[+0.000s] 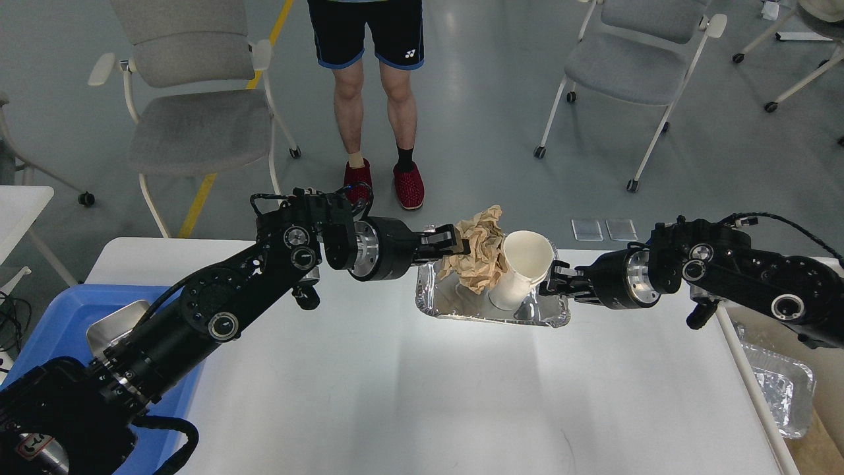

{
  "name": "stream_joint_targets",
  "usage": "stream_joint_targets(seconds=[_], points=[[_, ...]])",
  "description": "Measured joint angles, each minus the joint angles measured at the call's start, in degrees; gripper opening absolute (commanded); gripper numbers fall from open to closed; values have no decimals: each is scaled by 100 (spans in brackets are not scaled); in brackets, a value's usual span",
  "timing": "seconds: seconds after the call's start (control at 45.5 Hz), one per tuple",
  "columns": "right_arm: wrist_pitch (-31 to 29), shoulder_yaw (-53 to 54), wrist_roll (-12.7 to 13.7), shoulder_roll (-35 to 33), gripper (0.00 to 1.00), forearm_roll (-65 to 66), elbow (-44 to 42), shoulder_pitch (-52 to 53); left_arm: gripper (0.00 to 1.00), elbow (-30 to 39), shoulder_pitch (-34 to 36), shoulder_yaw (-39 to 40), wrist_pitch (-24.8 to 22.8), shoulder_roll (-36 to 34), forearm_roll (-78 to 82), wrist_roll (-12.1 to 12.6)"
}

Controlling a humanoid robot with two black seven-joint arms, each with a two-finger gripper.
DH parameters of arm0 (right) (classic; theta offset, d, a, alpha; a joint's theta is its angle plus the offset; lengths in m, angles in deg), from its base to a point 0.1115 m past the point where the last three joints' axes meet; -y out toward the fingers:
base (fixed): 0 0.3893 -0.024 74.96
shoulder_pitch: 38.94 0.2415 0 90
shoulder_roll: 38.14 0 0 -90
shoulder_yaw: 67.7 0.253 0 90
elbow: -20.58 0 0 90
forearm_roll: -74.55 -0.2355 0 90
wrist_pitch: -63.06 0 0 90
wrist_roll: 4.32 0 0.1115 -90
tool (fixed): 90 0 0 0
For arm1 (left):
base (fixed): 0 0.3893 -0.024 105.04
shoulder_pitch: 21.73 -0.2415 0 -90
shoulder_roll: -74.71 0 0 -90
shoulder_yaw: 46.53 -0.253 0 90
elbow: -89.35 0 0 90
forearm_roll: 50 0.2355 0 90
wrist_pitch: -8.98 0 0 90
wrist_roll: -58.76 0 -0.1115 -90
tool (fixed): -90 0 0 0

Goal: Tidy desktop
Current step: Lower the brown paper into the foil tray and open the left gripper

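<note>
Left gripper (455, 245) clamped on paper wad (480, 251), right gripper (552, 282) on cup (522, 269), near desktop (422, 396) far edge.

The desk (409, 396) is a large white top with a smooth matte surface and rounded corners, by far the widest thing in the head view. It lies flat and fills most of the lower half of the picture, its far edge running across the middle and its right edge slanting down toward the lower right. A few faint dark scuffs mark the near part. Bright light falls across its centre.
</note>
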Motion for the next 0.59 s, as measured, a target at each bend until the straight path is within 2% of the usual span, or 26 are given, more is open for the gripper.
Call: stream_joint_targets(seconds=[0.088,0.264,0.352,0.506,0.594], points=[[0,0,0,20,0,1,0,-1,93,0,-75,0,32,-41,-53,-5],[0,0,0,23,0,8,-7,-1,95,1,-210,215,71,-49,-257,-100],[0,0,0,19,0,8,-9,-1,96,6,-311,697,245,-11,-840,-121],[7,0,1,17,0,8,-32,-11,97,-40,-681,1931,696,63,-2192,-139],[17,0,2,23,0,15,-54,-28,97,-79,-938,2699,794,197,-2758,-144]])
